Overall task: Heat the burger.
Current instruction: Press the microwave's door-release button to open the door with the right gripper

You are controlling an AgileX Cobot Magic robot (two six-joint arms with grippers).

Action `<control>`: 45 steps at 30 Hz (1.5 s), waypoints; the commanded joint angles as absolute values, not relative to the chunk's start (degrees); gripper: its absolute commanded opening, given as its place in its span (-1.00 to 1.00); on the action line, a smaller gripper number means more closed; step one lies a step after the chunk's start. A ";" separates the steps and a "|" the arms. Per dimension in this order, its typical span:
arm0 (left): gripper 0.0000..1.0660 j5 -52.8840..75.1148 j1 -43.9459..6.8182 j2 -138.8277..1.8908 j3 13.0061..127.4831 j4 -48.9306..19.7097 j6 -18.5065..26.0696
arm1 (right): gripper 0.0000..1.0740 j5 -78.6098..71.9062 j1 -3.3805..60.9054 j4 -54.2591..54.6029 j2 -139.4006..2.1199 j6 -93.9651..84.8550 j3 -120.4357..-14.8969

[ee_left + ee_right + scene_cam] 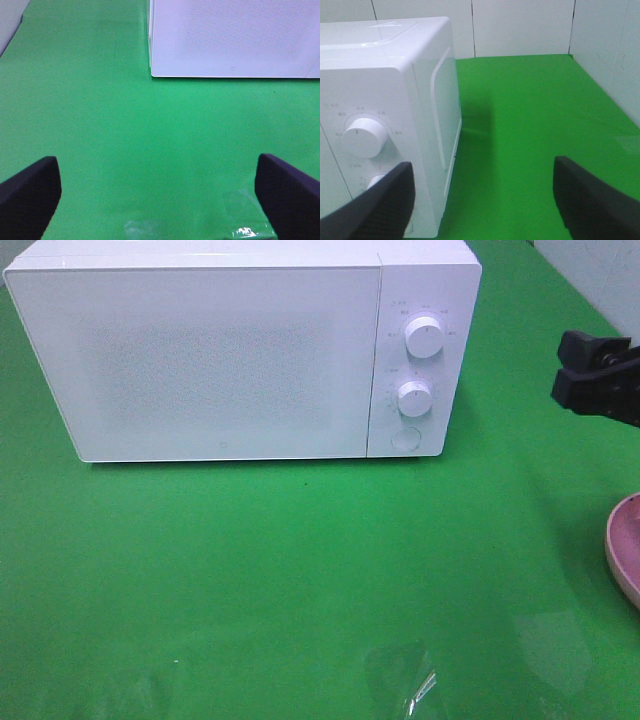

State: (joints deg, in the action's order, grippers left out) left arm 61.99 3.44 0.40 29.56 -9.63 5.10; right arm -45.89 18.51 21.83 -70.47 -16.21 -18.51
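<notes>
The burger is out of view in all frames. The white microwave (200, 360) stands at the back of the green table with its door shut. Its upper knob (425, 337), lower knob (414, 397) and round button (405, 437) are on its right panel. My right gripper (578, 368) hovers to the right of the microwave, apart from it. In the right wrist view the gripper (482, 200) is open and empty, with the microwave's side (435, 100) and upper knob (364, 136) close by. My left gripper (160, 200) is open and empty over the table, in front of the microwave's front left corner (230, 35).
A shallow pink plate (625, 540) shows at the right edge of the table; what lies on it is cut off. White walls (520, 25) close the table behind and to the right. The green mat (300, 570) runs in front of the microwave.
</notes>
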 commanded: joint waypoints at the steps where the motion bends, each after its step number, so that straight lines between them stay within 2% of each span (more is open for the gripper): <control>1: 0.83 61.36 3.27 1.55 29.45 -9.91 4.76 | 0.36 -51.91 24.47 28.82 -73.40 -21.08 -18.39; 2: 0.83 61.36 3.27 1.55 29.45 -9.91 4.76 | 0.36 -51.91 24.47 28.82 -73.40 -21.08 -18.39; 3: 0.83 61.36 3.27 1.55 29.45 -9.91 4.76 | 0.36 -54.26 27.56 32.03 -75.06 -22.29 -18.39; 6: 0.83 61.36 3.27 1.55 29.45 -9.91 4.76 | 0.36 -55.58 28.65 33.69 -75.69 -22.63 -18.39; 8: 0.83 61.36 3.27 1.55 29.45 -9.91 4.76 | 0.36 -60.56 33.80 39.08 -78.78 -24.06 -18.39; 12: 0.83 61.36 3.27 1.55 29.45 -9.91 4.76 | 0.36 -64.11 38.50 42.74 -82.28 -24.24 -18.45; 25: 0.83 61.36 3.27 1.55 29.45 -9.91 4.76 | 0.36 -68.87 49.68 51.62 -91.73 -23.89 -19.54; 45: 0.83 61.36 3.27 1.55 29.45 -9.91 4.76 | 0.36 -68.70 50.19 51.39 -98.20 -20.68 -24.64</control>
State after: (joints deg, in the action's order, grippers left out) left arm 61.99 3.44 0.40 29.56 -9.63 5.10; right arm -67.84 50.02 51.74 -98.09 -22.40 -24.24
